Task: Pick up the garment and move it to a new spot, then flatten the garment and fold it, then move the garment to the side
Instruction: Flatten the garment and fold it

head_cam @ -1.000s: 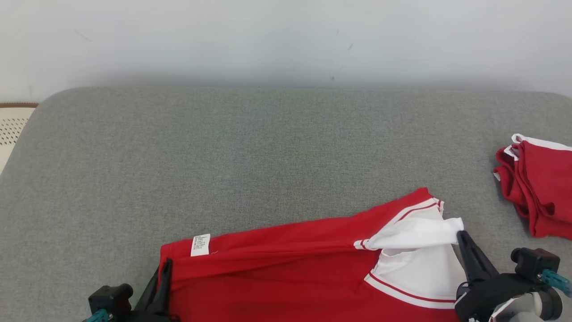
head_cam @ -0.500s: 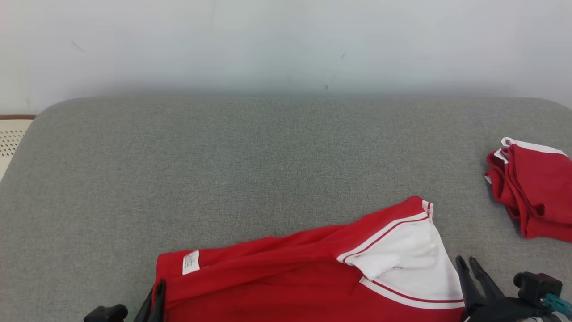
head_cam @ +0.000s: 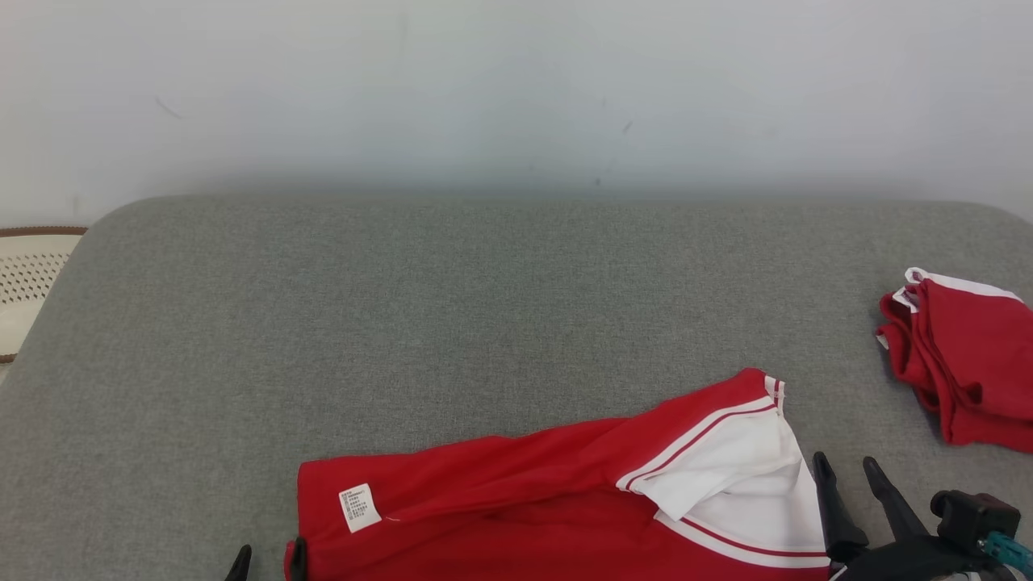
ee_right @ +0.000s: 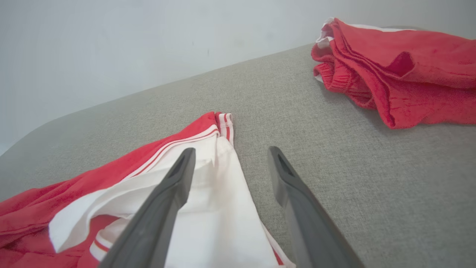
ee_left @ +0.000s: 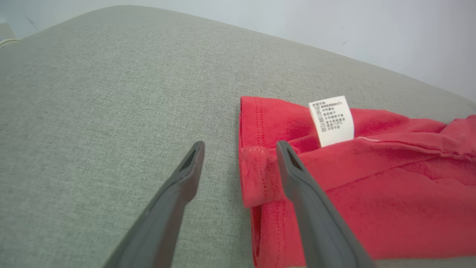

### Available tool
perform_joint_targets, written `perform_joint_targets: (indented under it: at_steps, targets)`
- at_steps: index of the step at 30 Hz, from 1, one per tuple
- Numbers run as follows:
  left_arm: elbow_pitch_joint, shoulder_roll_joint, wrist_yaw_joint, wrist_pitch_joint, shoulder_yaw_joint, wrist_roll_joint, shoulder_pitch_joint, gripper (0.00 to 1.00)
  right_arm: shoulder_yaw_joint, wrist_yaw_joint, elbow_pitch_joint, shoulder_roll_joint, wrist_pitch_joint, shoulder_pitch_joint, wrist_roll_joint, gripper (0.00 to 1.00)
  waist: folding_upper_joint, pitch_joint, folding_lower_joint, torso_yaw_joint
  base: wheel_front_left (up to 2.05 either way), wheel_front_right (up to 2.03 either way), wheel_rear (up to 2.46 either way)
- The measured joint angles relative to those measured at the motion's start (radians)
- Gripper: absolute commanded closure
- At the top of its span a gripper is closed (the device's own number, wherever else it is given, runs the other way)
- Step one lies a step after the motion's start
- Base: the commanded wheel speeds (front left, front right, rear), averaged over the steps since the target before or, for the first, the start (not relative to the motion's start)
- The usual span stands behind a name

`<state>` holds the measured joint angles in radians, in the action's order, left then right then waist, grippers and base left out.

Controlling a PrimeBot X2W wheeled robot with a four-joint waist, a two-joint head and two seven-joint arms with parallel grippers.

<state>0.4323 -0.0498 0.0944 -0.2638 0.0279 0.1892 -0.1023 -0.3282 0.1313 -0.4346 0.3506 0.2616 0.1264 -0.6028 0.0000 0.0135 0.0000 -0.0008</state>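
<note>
The red fabric garment with white trim lies spread at the near edge of the grey fabric-covered worktop. The left hand is spread wide across the garment's left hem corner, gripping nothing. The right hand is spread wide across its white right edge, also empty. A crumpled red cloth pile sits well apart at the right.

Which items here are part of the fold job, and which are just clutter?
In play: red garment with white striped panel; left gripper, open at its labelled edge; right gripper, open over the white panel's edge.
Lying about: bunched red cloth at the right; cream perforated object at the left edge; grey padded surface underneath.
</note>
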Motion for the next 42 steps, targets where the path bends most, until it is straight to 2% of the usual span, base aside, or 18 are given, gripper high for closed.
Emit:
perform_joint_targets:
  at_steps: [9, 23, 33, 42]
  targets:
    - [-0.049, -0.001, -0.026, 0.000, -0.039, 0.011, 0.017, 0.00, 0.032, 0.000, -0.096, -0.043, 0.000, 0.088, 0.062, 0.00, 0.0000, -0.003, 0.0000, 0.027, 0.00, 0.00, 0.00]
    - [-0.058, -0.001, -0.026, 0.000, -0.069, 0.013, 0.021, 0.00, 0.121, 0.000, -0.297, -0.090, 0.002, 0.211, 0.172, 0.00, 0.0001, 0.019, 0.0001, 0.093, 0.00, 0.00, 0.00]
    - [-0.058, -0.001, -0.026, 0.000, -0.077, 0.018, 0.021, 0.00, 0.114, 0.000, -0.407, -0.102, 0.003, 0.189, 0.159, 0.00, 0.0001, 0.026, 0.0001, 0.104, 0.00, 0.00, 0.00]
    - [-0.067, -0.001, -0.026, 0.000, -0.081, 0.015, 0.016, 0.00, 0.051, 0.000, -0.438, -0.100, 0.009, 0.176, 0.068, 0.00, 0.0001, 0.023, 0.0000, 0.105, 0.00, 0.00, 0.00]
